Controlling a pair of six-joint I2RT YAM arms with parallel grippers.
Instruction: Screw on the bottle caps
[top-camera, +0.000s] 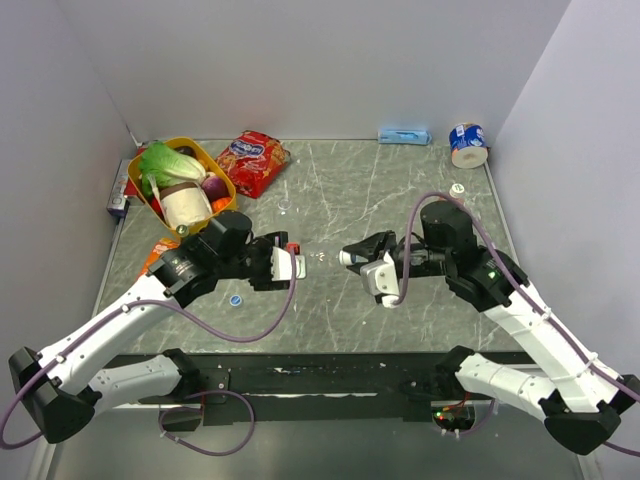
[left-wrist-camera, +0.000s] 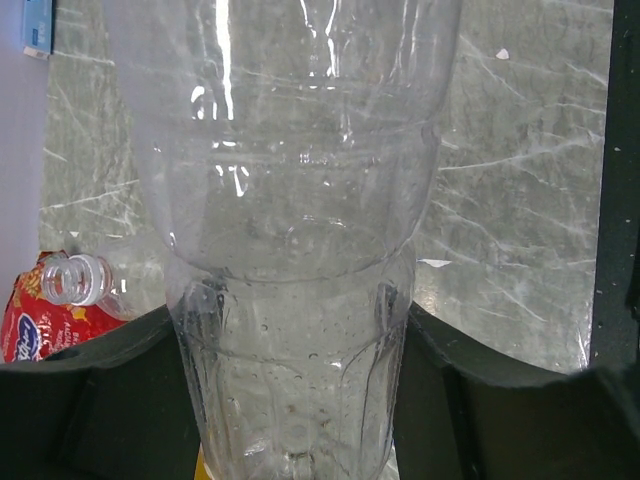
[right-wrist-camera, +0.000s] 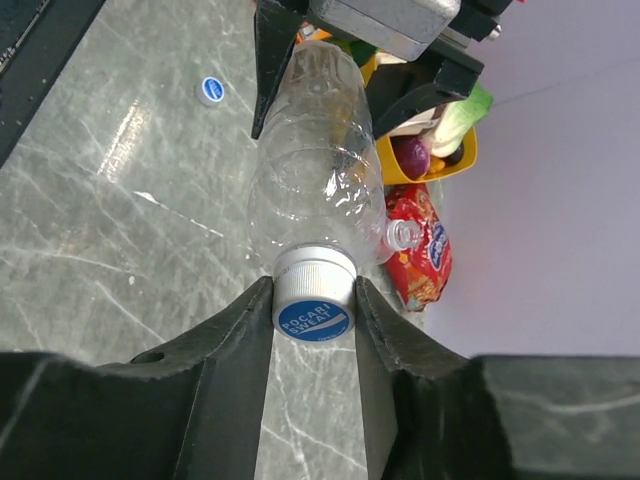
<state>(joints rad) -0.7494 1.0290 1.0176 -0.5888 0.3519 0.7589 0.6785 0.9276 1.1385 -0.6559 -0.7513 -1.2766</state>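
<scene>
Over the middle of the desk (top-camera: 360, 190), toward its near edge, a colourless plastic bottle (left-wrist-camera: 300, 250) lies sideways in the air between the two arms. The left hand (top-camera: 288, 264) is clamped on the bottle's lower body, its dark fingers (left-wrist-camera: 90, 400) pressed against both sides. The right hand (top-camera: 356, 262) pinches a Pocari Sweat cap (right-wrist-camera: 313, 300), white-sided with a blue top, which is seated over the bottle's neck. A second blue cap (top-camera: 236, 299) lies on the desk nearer the left edge, and a pale cap (top-camera: 457, 188) lies close to the right edge. Another clear bottle (right-wrist-camera: 400, 235), uncapped, lies beside a red snack bag (top-camera: 252, 160) toward the far left corner, near a yellow basket (top-camera: 217, 168) of vegetables.
</scene>
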